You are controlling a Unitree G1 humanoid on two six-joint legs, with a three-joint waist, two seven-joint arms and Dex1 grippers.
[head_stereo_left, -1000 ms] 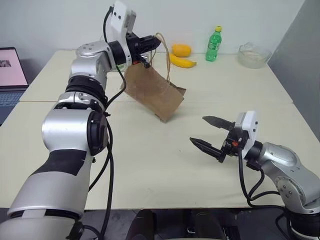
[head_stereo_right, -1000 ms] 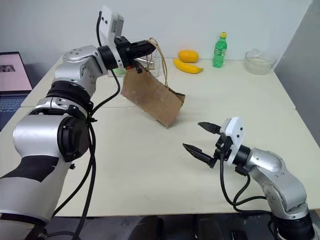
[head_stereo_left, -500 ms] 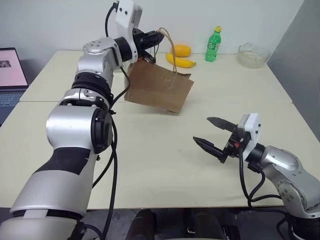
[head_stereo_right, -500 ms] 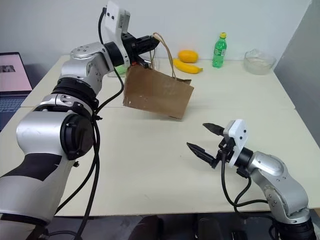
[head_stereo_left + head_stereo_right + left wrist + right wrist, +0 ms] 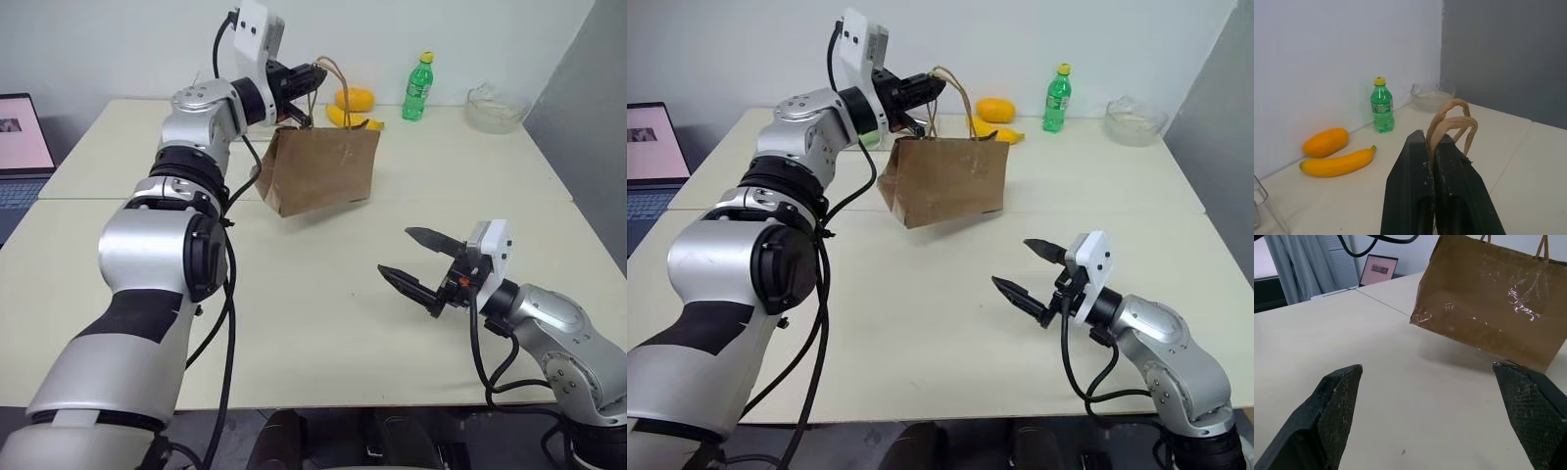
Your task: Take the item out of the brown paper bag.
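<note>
Tabletop (image 5: 323, 323) bare at centre | left pincer (image 5: 312, 77) clamps brown paper bag (image 5: 323, 168) handles, bag hanging at 12 | right pincer (image 5: 416, 262) agape at 4 | banana (image 5: 355, 119), green bottle (image 5: 418, 87), bowl (image 5: 498, 108) at far edge.

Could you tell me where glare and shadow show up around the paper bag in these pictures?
Right wrist view: the tape strips on the brown paper bag catch bright glare, and a soft shadow lies on the table under its raised edge. Right eye view: the bag's face looks matte, evenly lit.

arms: silver shells w/ black joint bands showing
cables: black, running loose alongside
wrists: white cam blocks
fingers (image 5: 1337, 401): black, textured
</note>
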